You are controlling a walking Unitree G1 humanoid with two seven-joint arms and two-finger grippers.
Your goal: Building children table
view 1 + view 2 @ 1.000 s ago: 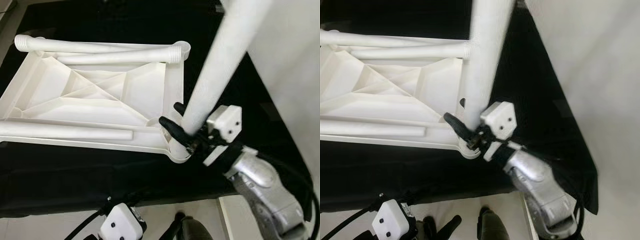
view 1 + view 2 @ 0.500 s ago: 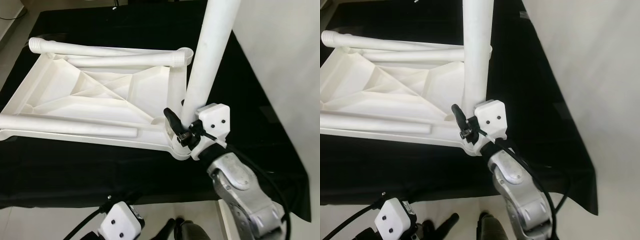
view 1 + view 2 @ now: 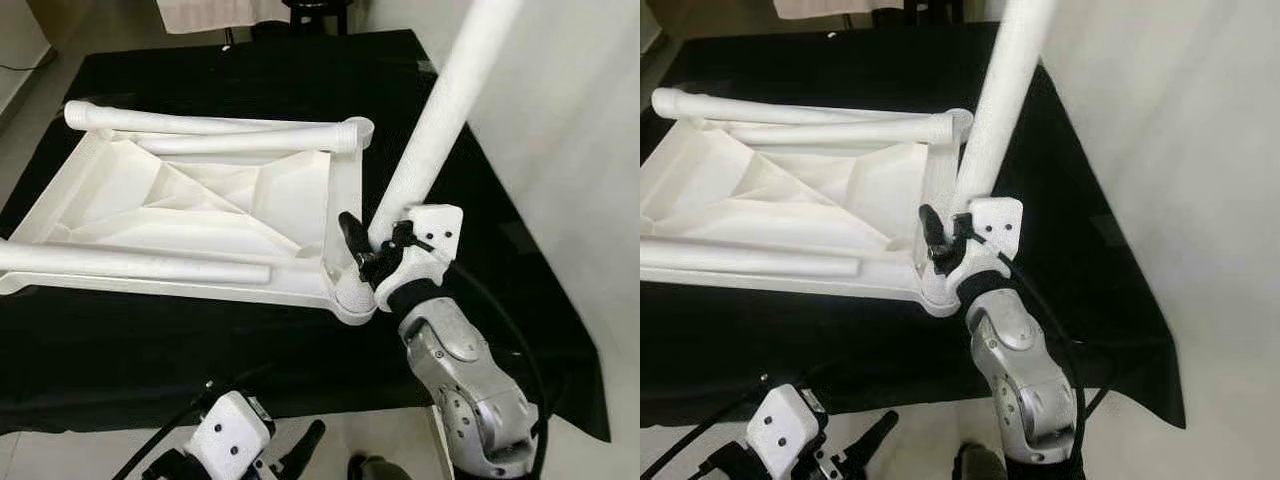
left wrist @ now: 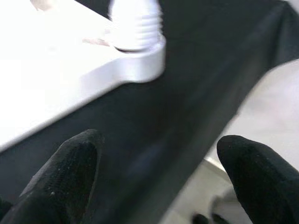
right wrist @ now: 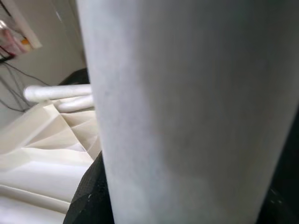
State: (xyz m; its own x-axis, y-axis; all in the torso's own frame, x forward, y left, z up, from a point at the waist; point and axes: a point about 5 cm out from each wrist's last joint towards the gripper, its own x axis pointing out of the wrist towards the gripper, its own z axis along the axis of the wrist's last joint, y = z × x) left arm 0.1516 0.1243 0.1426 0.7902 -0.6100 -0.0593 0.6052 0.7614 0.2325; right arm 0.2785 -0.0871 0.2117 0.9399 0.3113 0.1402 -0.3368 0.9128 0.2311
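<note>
The white children's tabletop (image 3: 150, 200) lies upside down on a black cloth. My right gripper (image 3: 374, 246) is shut on a long white leg (image 3: 440, 120) just above its lower end. That end stands at the near right corner socket (image 3: 352, 297), and the leg leans up and to the right. In the right wrist view the leg (image 5: 187, 112) sits between the fingers. The left wrist view shows a threaded leg end (image 4: 135, 23) meeting the round corner. My left gripper (image 3: 300, 455) hangs open, low before the cloth's near edge.
Two loose legs (image 3: 200, 120) lie along the tabletop's far edge and one leg (image 3: 130, 262) along its near edge. The black cloth (image 3: 150, 340) ends near my body. A pale wall lies to the right. A black cable (image 3: 165, 445) trails from the left wrist.
The held leg has tipped from nearly upright to leaning right, its foot staying at the corner socket. The camera has shifted. The left gripper's finger has come into view at the bottom.
</note>
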